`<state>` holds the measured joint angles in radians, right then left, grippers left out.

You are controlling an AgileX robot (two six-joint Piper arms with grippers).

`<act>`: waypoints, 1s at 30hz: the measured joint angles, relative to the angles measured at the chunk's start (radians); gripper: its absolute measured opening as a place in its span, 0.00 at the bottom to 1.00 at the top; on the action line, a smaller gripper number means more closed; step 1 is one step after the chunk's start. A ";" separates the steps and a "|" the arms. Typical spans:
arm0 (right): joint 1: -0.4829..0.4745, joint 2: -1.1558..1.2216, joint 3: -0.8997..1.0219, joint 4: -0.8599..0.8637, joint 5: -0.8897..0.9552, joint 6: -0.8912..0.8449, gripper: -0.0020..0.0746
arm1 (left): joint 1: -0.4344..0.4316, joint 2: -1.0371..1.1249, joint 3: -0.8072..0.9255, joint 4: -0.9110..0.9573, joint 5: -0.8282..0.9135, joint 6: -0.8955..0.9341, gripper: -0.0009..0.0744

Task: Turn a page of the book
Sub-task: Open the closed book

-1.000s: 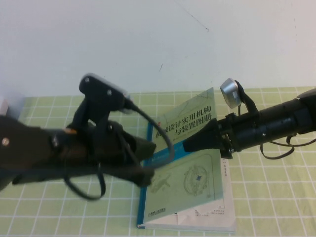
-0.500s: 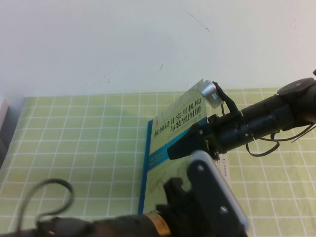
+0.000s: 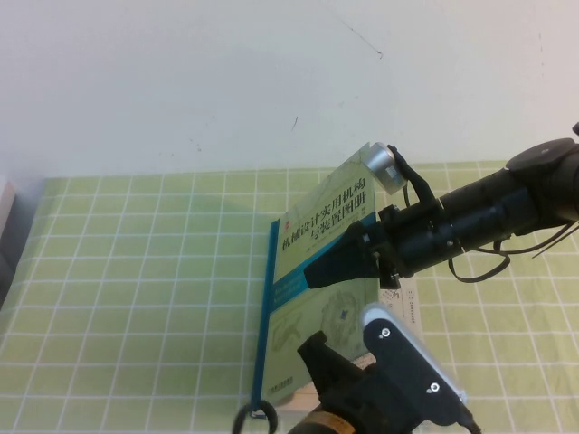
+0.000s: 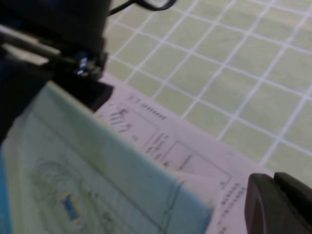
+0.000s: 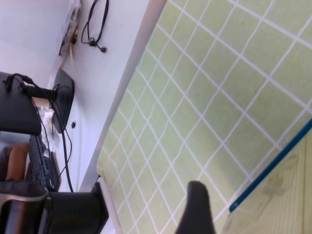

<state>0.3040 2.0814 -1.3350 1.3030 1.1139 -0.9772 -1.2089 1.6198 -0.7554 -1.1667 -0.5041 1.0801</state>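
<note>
The book (image 3: 312, 312) lies on the green mat, blue spine to the left. Its pale green cover (image 3: 336, 212) is tilted up, the far right corner highest. My right gripper (image 3: 330, 264) reaches in from the right and lies open across the cover, which leans on it. Only one dark finger (image 5: 195, 209) shows in the right wrist view, beside the cover's blue edge (image 5: 270, 168). The white page (image 4: 195, 146) under the cover is uncovered, with small print on it. My left gripper (image 4: 279, 204) hovers shut just over that page at the book's near right corner. The left arm (image 3: 389, 389) fills the bottom of the high view.
The green gridded mat (image 3: 136, 271) spreads left and right of the book, and a white wall (image 3: 181, 81) rises behind it. A pale object (image 3: 4, 226) stands at the mat's left edge. Beyond the table edge (image 5: 122, 97) are a keyboard and cables.
My left arm has swung from the book's left side round to its near edge. The right gripper has shifted slightly left, and the cover now stands steeper.
</note>
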 joint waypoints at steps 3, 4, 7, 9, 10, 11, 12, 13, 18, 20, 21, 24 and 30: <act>0.000 0.000 0.000 0.000 0.000 0.000 0.70 | -0.034 0.034 0.000 -0.086 -0.102 0.092 0.01; 0.000 0.000 0.000 0.000 0.000 0.000 0.70 | -0.044 0.040 0.000 -0.099 -0.114 0.104 0.01; 0.000 0.000 0.000 0.000 0.000 0.000 0.70 | -0.081 0.064 0.000 -0.120 -0.152 0.122 0.01; 0.000 0.000 0.000 0.000 0.000 0.000 0.70 | -0.100 0.084 0.000 -0.127 -0.203 0.129 0.01; 0.000 0.000 0.000 0.000 0.000 0.000 0.70 | -0.102 0.094 0.000 -0.127 -0.227 0.129 0.01; 0.000 0.000 0.000 0.000 0.000 0.000 0.70 | -0.102 0.107 0.000 -0.129 -0.244 0.129 0.01; 0.000 0.000 0.000 0.000 0.000 0.000 0.70 | -0.102 0.119 0.000 -0.131 -0.257 0.129 0.01; 0.000 0.000 0.000 0.000 0.000 0.000 0.70 | -0.102 0.131 0.000 -0.134 -0.263 0.129 0.01; 0.004 0.000 -0.003 0.000 0.000 0.000 0.70 | -0.102 0.182 -0.009 -0.140 -0.282 0.119 0.01; 0.011 0.000 -0.010 -0.002 0.000 0.000 0.70 | -0.102 0.204 -0.027 -0.141 -0.304 0.112 0.01; 0.013 0.000 -0.015 -0.004 0.000 0.000 0.70 | -0.102 0.214 -0.036 -0.143 -0.311 0.112 0.01; 0.028 0.000 -0.043 -0.024 0.000 0.013 0.70 | -0.102 0.251 -0.075 -0.165 -0.343 0.111 0.01; 0.069 0.000 -0.135 -0.070 0.026 0.056 0.70 | -0.097 0.282 -0.129 -0.268 -0.431 0.138 0.01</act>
<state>0.3732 2.0814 -1.4703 1.2333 1.1399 -0.9217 -1.3058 1.9014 -0.8844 -1.4345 -0.9356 1.2181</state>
